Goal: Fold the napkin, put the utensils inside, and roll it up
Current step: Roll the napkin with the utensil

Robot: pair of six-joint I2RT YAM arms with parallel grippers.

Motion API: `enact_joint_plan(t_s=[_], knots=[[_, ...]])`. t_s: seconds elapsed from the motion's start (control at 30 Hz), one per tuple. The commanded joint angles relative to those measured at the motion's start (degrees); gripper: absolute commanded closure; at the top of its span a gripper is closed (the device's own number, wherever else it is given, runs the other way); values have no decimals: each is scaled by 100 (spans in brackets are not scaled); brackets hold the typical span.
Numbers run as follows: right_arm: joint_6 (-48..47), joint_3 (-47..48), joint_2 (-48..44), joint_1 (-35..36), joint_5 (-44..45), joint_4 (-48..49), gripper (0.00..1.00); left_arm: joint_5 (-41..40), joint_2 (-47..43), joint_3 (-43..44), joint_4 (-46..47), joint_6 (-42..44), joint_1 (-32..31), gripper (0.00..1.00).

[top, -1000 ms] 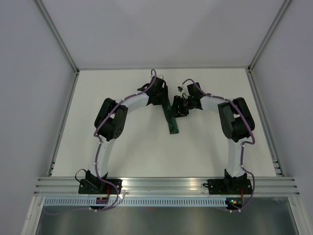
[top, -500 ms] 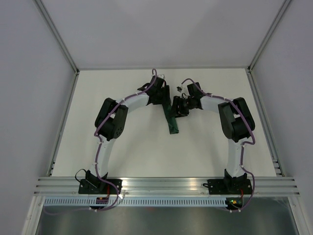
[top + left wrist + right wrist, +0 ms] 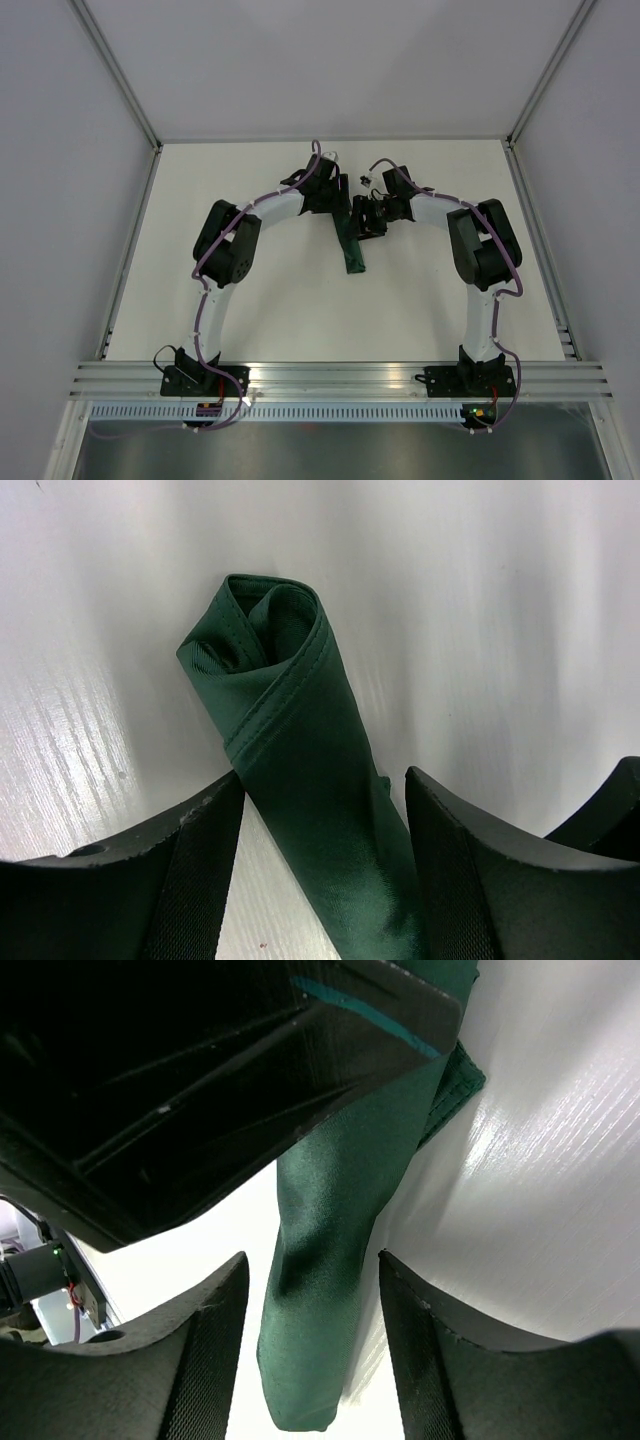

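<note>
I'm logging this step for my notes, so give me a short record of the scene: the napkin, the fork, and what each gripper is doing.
napkin: dark green, rolled into a slim tube, lying on the table
roll end: spiral of layers shows in the left wrist view
fork: not visible in any view; cannot tell if it is inside the roll
left gripper: open, one finger on each side of the roll
right gripper: open, astride the roll
arms: both meet over the roll at mid-table
</note>
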Motion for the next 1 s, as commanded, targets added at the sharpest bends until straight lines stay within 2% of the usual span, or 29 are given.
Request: enact_joint_plan(t_s=[0.0, 0.6, 0.83, 0.97], knots=[[-73, 186, -305, -26, -53, -123, 39, 172, -513, -33, 73, 245, 15, 30], [-609, 230, -683, -149, -202, -343, 29, 313, -1127, -226, 73, 334, 182, 27], [-969, 310, -1280, -641, -518, -677, 28, 585, -2181, -665, -129, 360, 551, 27], [-1479, 292, -1999, -1115, -703, -1239, 28, 550, -3332, -1340, -287, 518, 630, 27]])
